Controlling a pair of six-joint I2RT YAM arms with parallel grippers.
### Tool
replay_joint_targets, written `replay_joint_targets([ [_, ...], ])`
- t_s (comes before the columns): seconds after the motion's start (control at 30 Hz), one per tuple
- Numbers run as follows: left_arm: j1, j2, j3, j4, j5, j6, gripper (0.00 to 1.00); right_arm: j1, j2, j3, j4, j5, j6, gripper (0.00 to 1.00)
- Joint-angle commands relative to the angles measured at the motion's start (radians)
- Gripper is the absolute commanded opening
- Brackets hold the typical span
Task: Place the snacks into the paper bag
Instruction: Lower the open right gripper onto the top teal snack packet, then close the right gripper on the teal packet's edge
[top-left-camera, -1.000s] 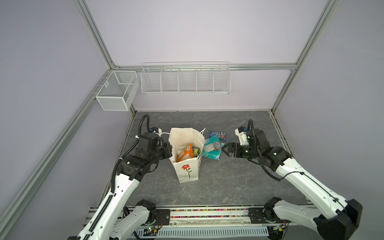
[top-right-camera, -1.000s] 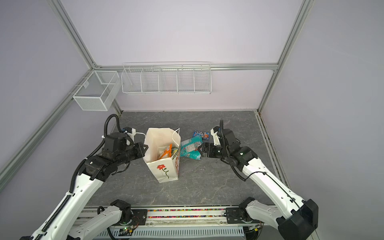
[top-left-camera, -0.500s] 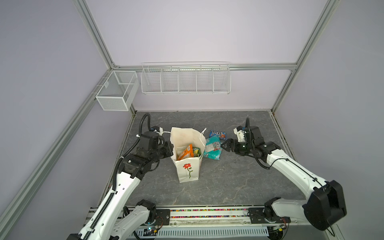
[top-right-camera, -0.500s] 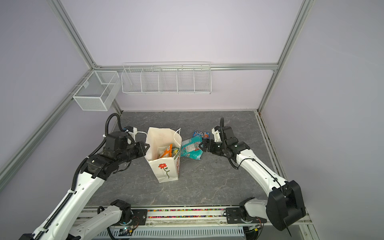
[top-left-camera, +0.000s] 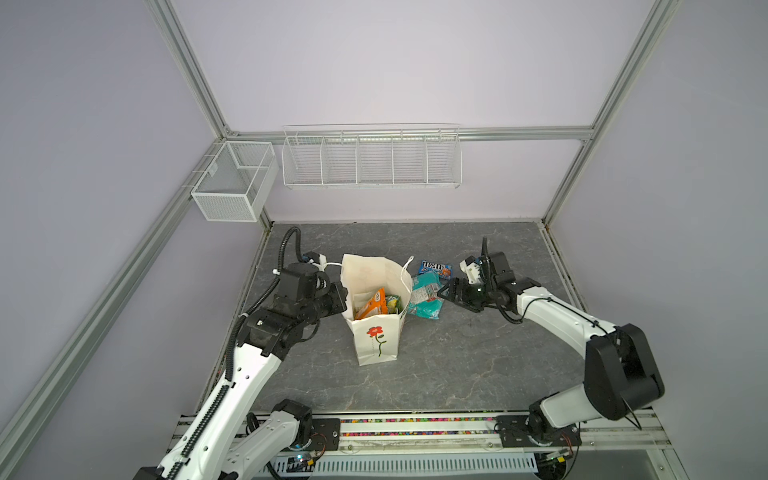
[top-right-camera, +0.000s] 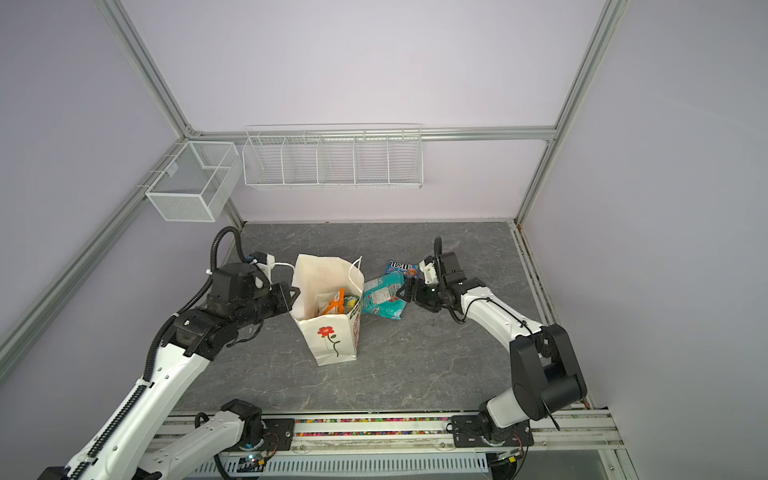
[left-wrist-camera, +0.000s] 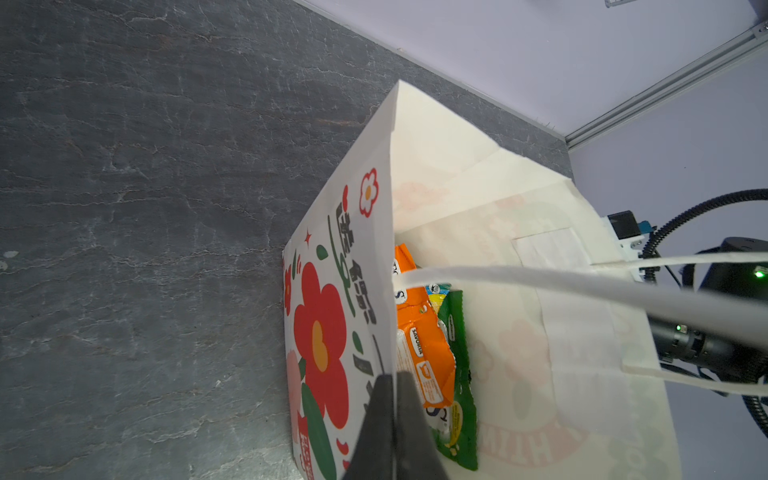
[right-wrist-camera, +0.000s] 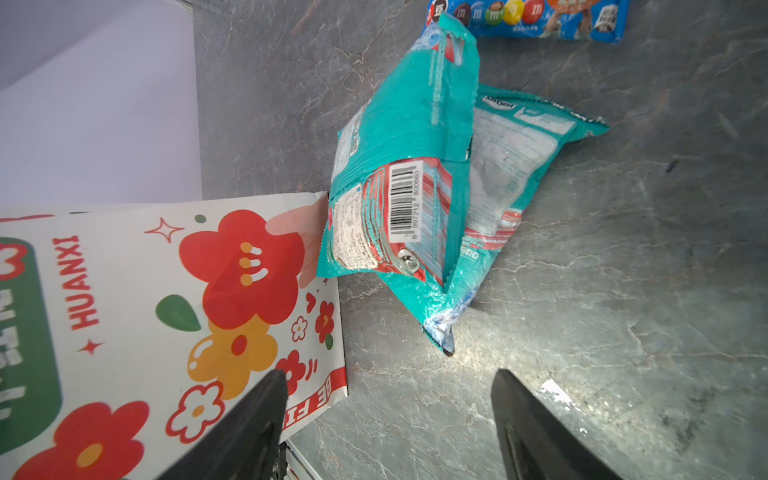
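While the right arm tucks its elbow back toward its base: the right gripper creeps a bit closer to the teal bags than it was a second ago, and its jaws have pulled in a little.
Right jaws: still wide apart with nothing between them. In the right wrist view they straddle bare table just short of a teal bag's corner.
Two teal bags: crumpled and overlapping on the table, outside the paper bag and leaning against its side.
Left gripper: hasn't budged, pinched shut on the paper bag's rim on the side away from the teal bags, keeping the mouth open.
Paper bag: upright, same spot, with an orange packet and a green packet already inside.
M&M's pack: flat on the table just behind the teal bags, hasn't moved.
What it means: looks to me like the start of a grab on a teal bag, not a grip yet. I count three snacks still outside, so it's partway done.
Watch out: one right finger sits near the paper bag's side and could nudge it.
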Motion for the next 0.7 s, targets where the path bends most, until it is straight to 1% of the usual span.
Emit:
replay_joint_targets([
  [0.0,0.005,-0.01,-0.008,0.036,0.001,-0.013,0.0,-0.011,0.034,0.032,0.03,-0.03,-0.006,0.77],
  [0.13,0.005,-0.012,-0.007,0.031,0.0,-0.012,0.0,-0.014,0.078,0.043,0.054,-0.054,0.006,0.69],
  [0.23,0.005,-0.012,-0.005,0.028,0.001,-0.012,0.0,-0.014,0.103,0.054,0.072,-0.063,0.017,0.66],
  [0.3,0.005,-0.013,-0.005,0.026,0.001,-0.012,0.0,-0.014,0.123,0.064,0.077,-0.063,0.021,0.62],
  [0.5,0.005,-0.012,-0.003,0.028,0.006,-0.014,0.0,-0.014,0.186,0.107,0.083,-0.068,0.029,0.56],
  [0.67,0.005,-0.018,-0.002,0.022,0.003,-0.013,0.0,-0.014,0.219,0.114,0.091,-0.068,0.032,0.53],
])
